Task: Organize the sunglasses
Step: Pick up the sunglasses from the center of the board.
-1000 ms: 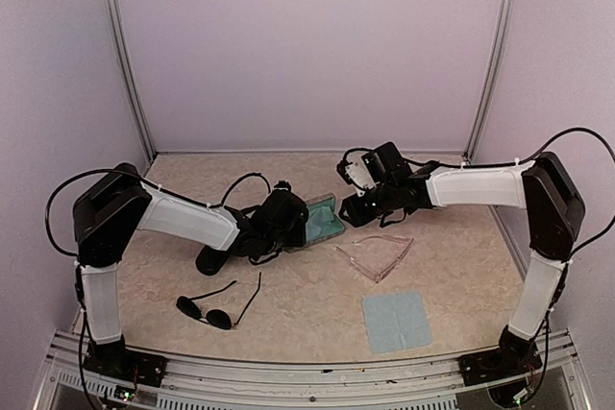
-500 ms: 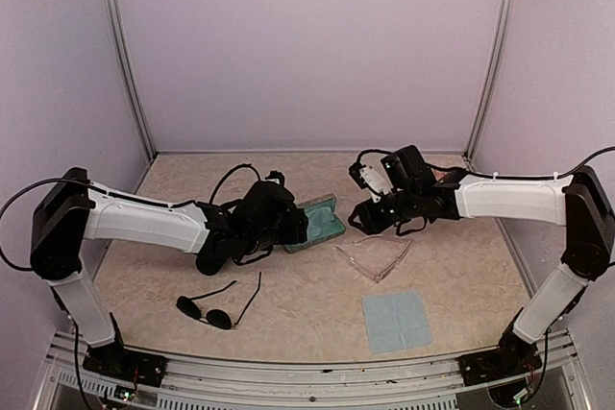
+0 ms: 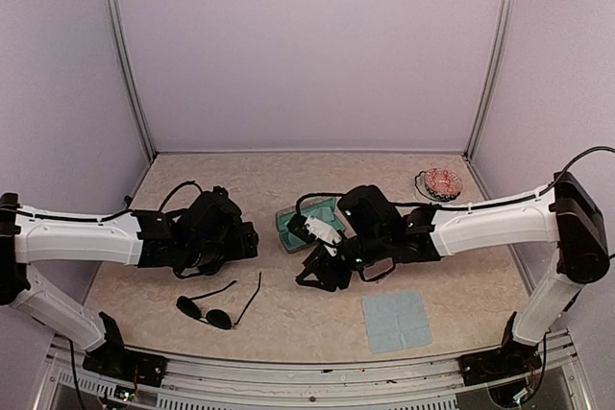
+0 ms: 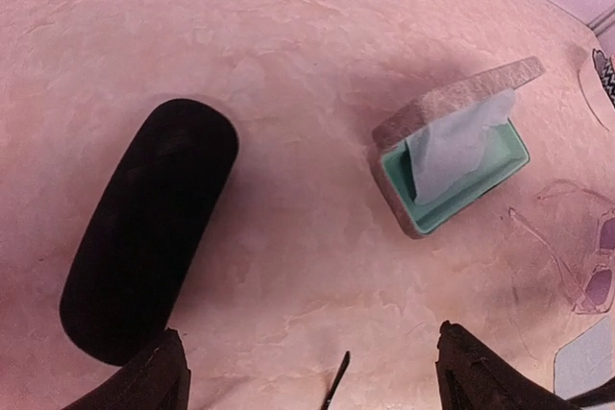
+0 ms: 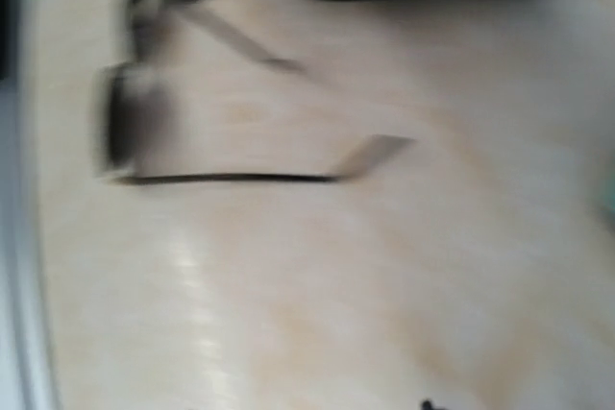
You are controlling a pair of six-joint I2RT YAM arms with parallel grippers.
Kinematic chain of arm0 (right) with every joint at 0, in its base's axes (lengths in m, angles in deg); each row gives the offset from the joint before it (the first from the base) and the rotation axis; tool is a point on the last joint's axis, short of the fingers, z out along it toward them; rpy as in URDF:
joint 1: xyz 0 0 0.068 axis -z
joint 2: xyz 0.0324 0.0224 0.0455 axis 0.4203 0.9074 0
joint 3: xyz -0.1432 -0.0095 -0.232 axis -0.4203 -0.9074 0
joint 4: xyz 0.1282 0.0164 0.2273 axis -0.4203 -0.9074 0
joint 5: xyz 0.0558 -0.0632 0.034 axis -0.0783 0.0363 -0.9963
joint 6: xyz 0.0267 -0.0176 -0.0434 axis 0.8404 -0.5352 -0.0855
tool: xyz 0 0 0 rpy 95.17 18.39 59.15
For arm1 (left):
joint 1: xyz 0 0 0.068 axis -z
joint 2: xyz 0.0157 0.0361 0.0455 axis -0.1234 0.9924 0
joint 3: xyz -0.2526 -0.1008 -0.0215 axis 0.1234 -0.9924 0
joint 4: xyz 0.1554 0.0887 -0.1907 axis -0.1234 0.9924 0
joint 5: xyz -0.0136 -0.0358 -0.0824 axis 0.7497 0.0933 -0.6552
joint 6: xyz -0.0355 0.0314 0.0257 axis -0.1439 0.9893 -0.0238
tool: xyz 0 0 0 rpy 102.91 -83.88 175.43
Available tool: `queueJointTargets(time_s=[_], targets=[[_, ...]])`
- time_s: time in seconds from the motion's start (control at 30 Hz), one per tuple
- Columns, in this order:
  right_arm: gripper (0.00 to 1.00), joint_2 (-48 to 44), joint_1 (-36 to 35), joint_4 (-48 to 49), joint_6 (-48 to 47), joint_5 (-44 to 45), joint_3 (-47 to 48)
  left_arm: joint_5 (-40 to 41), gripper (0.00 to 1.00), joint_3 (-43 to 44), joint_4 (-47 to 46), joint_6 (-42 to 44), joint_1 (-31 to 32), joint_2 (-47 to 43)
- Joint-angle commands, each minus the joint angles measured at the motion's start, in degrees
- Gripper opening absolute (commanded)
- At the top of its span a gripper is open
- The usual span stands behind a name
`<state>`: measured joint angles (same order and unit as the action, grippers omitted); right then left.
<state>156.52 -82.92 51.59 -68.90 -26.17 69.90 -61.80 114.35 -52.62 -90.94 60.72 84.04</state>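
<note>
The left gripper [image 4: 317, 377] hangs low over the left half of the worktop [image 3: 288, 180] with its fingers [image 4: 159, 383] spread wide and nothing between them. Below its camera lies the black oval case [image 4: 149, 242], closed. To the right of that case stands the grey case [image 4: 452, 160], its lid raised, with teal lining and a pale cloth inside. The wire-framed sunglasses [image 3: 216, 306] rest near the front left of the worktop, arms unfolded and dark lenses toward the front edge, just in front of the left gripper and apart from it. The right arm reaches across the middle of the worktop, and its gripper [image 3: 315, 274] sits low, just in front of the grey case. Its jaws are partly open, though the right wrist view is heavily blurred. The clear sunglasses [image 4: 581, 256] lie right of centre, between the grey case and the blue cloth [image 3: 397, 321], and are mostly covered by the right arm in the overhead view. A small round pinkish object [image 3: 442, 182] sits in the far right corner.
</note>
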Motion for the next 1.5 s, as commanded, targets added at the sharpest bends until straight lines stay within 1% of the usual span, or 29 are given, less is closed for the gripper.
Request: queueJointTargets(time_s=[0.0,0.17,0.27,0.4,0.63,0.77,0.97,1.1,1.27,1.4,1.43,1.47], targets=[[0.49,5.08,-3.39,7.46,-3.21,-7.72,2.49,2.69,0.87,-3.53,4.44,-4.01,-1.84,-6.68],[0.5,11.76,-5.76,11.41,-3.29,-10.13,7.27,4.09,0.94,-5.54,5.9,-4.1,-4.09,-14.04],[0.5,16.07,-7.19,12.83,-3.43,-9.82,10.83,4.14,0.98,-5.97,7.46,-3.49,-5.89,-17.28],[0.5,20.43,-8.47,14.88,-2.76,-9.6,14.46,2.9,0.99,-6.36,8.66,-2.15,-8.88,-20.9],[0.48,29.12,-10.92,13.5,-0.06,-7.69,23.3,-0.71,0.99,-6.88,9.76,0.38,-15.76,-27.71],[0.45,33.42,-11.47,10.75,1.78,-6.13,28.4,-1.62,0.99,-6.82,10.84,1.45,-19.14,-31.77],[0.39,36.96,-12.24,8.51,3.43,-5.46,31.88,-2.84,0.99,-6.77,12.01,2.66,-21.97,-36.95],[0.32,37.81,-12.58,7.81,4.0,-5.99,32.75,-3.1,0.99,-7.03,12.48,2.93,-22.29,-38.99],[0.18,38.3,-12.71,6.4,4.01,-6.26,34.01,-2.99,0.99,-7.64,13.07,2.91,-22.39,-40.23],[0.03,37.56,-12.78,6.31,3.92,-6.3,33.6,-3.26,0.99,-7.96,13.28,2.83,-22.39,-40.8],[0.0,37.22,-12.78,6.36,3.9,-6.24,33.27,-3.32,0.99,-7.96,13.36,2.78,-22.36,-40.86],[0.0,36.84,-12.78,6.48,3.84,-6.22,32.89,-3.36,0.99,-8.04,13.38,2.77,-22.36,-40.94]])
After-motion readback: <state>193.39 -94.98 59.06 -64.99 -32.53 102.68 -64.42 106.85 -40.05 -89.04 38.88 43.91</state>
